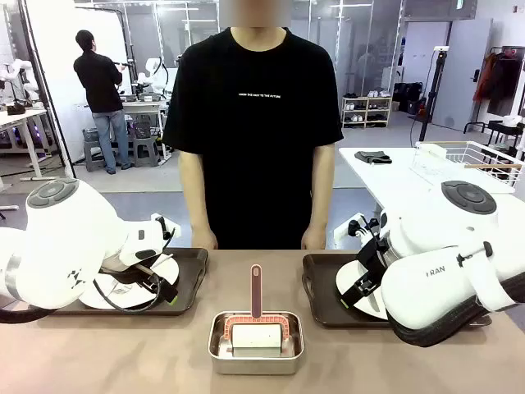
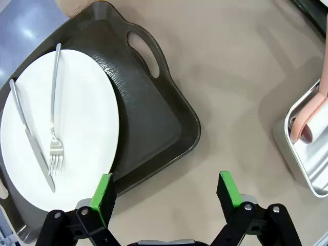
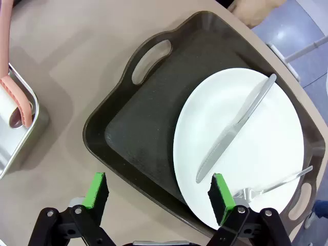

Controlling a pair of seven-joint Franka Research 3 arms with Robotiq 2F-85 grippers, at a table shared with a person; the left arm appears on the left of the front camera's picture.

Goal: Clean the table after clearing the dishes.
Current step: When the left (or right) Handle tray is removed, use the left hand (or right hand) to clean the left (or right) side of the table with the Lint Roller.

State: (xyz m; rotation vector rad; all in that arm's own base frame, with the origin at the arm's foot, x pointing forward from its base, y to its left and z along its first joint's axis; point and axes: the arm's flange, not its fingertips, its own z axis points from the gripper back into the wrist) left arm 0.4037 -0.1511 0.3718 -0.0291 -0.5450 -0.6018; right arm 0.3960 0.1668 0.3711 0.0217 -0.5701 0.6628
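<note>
The large rectangular table [image 1: 115, 353] with a matte beige-tan top spans the front view. On its far half sit the dishes. To the left, a dark brown handled tray [image 2: 154, 118] carries a round white plate [image 2: 82, 128] with a silver fork [image 2: 53, 118] and a silver knife [image 2: 29, 137] lying on it. To the right, a second brown tray [image 3: 133, 128] carries another white plate [image 3: 256, 154] with its own knife [image 3: 234, 129] and fork [image 3: 279, 183].

Between the trays, nearer the robot, a small rectangular steel pan [image 1: 220, 355] holds a pink-handled roller [image 1: 256, 295].

The left gripper [image 2: 165, 189] hangs spread wide and empty above the near edge of its tray. The right gripper [image 3: 159, 190] is likewise wide apart and empty over the second tray's edge.

A person in a black T-shirt [image 1: 254, 123] stands at the far side, hands at the table's edge. Behind to the right, a white table [image 1: 394, 176] bears a white wire basket [image 1: 472, 156]. The floor is grey.
</note>
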